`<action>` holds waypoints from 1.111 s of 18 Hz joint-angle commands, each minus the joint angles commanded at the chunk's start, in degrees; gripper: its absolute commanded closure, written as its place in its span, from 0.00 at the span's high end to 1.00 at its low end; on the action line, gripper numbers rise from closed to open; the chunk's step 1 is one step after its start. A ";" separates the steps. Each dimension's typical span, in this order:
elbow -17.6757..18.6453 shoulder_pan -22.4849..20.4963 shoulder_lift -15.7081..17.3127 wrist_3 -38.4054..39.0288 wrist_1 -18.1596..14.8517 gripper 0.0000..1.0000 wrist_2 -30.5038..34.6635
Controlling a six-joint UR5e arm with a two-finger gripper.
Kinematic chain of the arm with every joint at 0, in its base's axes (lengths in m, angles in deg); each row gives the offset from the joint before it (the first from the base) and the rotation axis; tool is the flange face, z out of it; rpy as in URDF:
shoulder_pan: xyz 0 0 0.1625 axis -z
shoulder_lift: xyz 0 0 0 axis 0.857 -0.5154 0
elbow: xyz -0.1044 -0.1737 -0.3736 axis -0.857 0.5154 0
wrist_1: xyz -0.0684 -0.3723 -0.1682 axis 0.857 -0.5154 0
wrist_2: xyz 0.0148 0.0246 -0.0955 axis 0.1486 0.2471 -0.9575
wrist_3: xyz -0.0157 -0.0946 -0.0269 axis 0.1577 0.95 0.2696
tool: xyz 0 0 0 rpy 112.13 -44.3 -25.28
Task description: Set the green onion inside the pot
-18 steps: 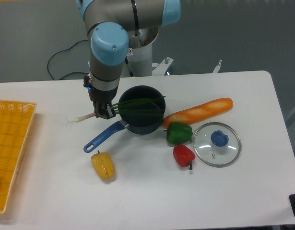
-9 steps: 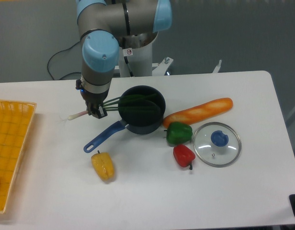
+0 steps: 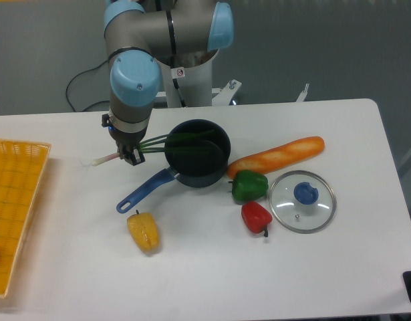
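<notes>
Left of centre, the gripper (image 3: 131, 154) fingers pinch the green onion (image 3: 155, 143) near its pale root end, its dark, stiff-looking leaves trailing right over the pot (image 3: 197, 162) rim, likely to drag.

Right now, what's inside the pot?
Only the green onion's dark leaf tips lie across the pot, over its left rim. Its pale root end sticks out left past the pincer, which grips the stalk. The stretch between the pincer's fingers is hidden.
</notes>
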 joint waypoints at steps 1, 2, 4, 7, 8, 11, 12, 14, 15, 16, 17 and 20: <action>0.00 0.00 -0.09 0.00 0.00 0.17 0.00; 0.09 -0.17 -0.09 0.00 0.00 0.17 -0.09; 0.79 -0.44 -0.18 0.00 0.09 0.17 -0.09; 1.14 -0.79 -0.18 -0.09 0.09 0.17 -0.17; 1.23 -0.88 -0.18 -0.09 0.09 0.17 -0.18; 1.84 -0.88 -1.14 -0.09 0.52 0.18 -0.17; 1.93 -0.88 -1.23 -0.09 0.53 0.18 -0.09; 1.93 -0.97 -1.23 -0.09 0.53 0.18 -0.17; 1.93 -1.14 -1.23 -0.09 0.53 0.18 -0.09; 1.93 -1.49 -1.23 -0.09 0.35 0.18 -0.17; 1.93 -1.84 -1.23 -0.09 0.26 0.18 -0.18; 1.84 -3.25 -1.14 -0.17 0.09 0.18 -2.02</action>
